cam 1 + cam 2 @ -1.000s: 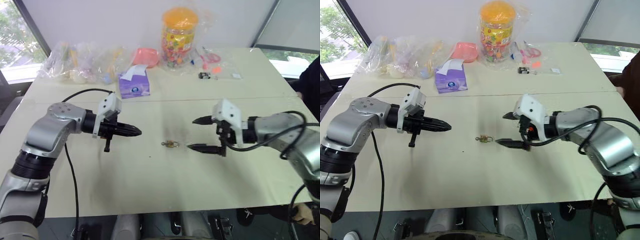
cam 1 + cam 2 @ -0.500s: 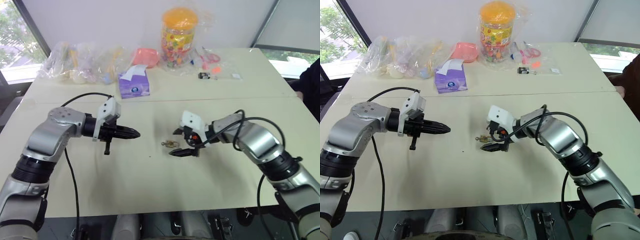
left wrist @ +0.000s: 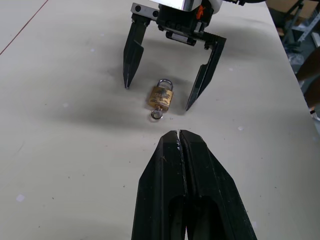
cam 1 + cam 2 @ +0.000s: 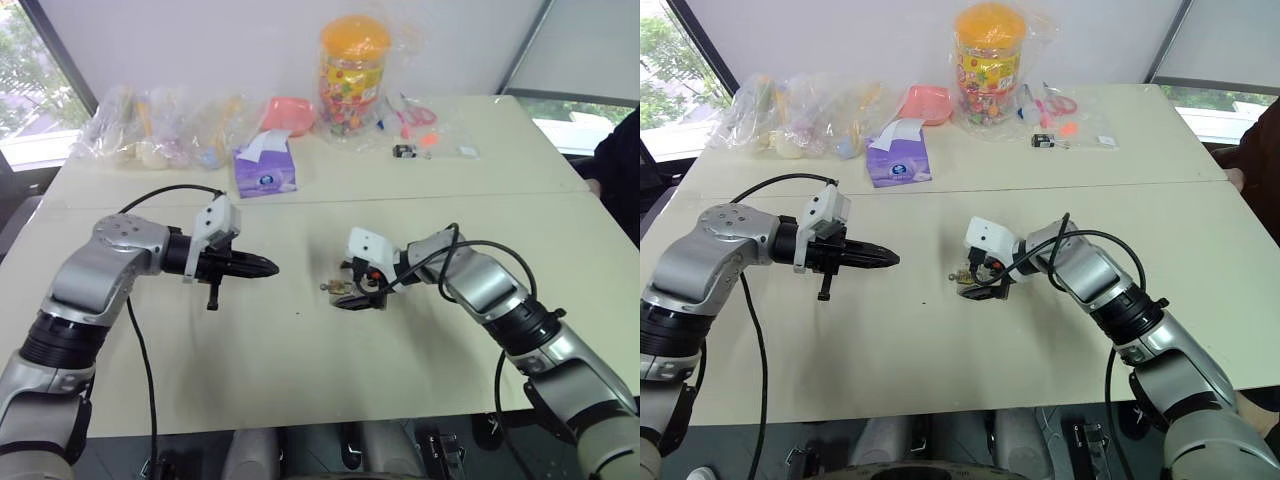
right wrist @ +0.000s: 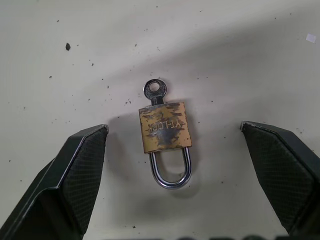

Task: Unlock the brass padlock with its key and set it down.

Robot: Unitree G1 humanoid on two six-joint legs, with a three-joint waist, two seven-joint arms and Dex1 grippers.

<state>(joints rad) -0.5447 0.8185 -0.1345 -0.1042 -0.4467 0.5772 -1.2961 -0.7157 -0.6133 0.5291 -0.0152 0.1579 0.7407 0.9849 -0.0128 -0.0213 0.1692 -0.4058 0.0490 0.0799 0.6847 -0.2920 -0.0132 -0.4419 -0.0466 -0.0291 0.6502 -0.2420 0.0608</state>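
At frame centre our wide-open, empty right gripper (image 3: 171,95) straddles the small scuffed brass padlock (image 5: 165,126) with its silvery key (image 5: 154,91) inserted, so we judge grasping comes next, needing a careful close, while our left gripper (image 4: 262,267) hovers shut, empty.

1 padlock (image 5: 164,132), 1 key (image 5: 154,91), 1 jar (image 4: 355,70), 1 tissue box (image 4: 264,170)

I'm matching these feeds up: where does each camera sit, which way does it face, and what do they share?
Head views: from the head, looking down at the table; both arms show.
Left wrist view: along the shut left gripper toward the padlock, its key and the open right gripper.
Right wrist view: between its own fingers, down on the padlock.
Shared: every view shows the padlock lying between the right gripper's fingers, untouched.
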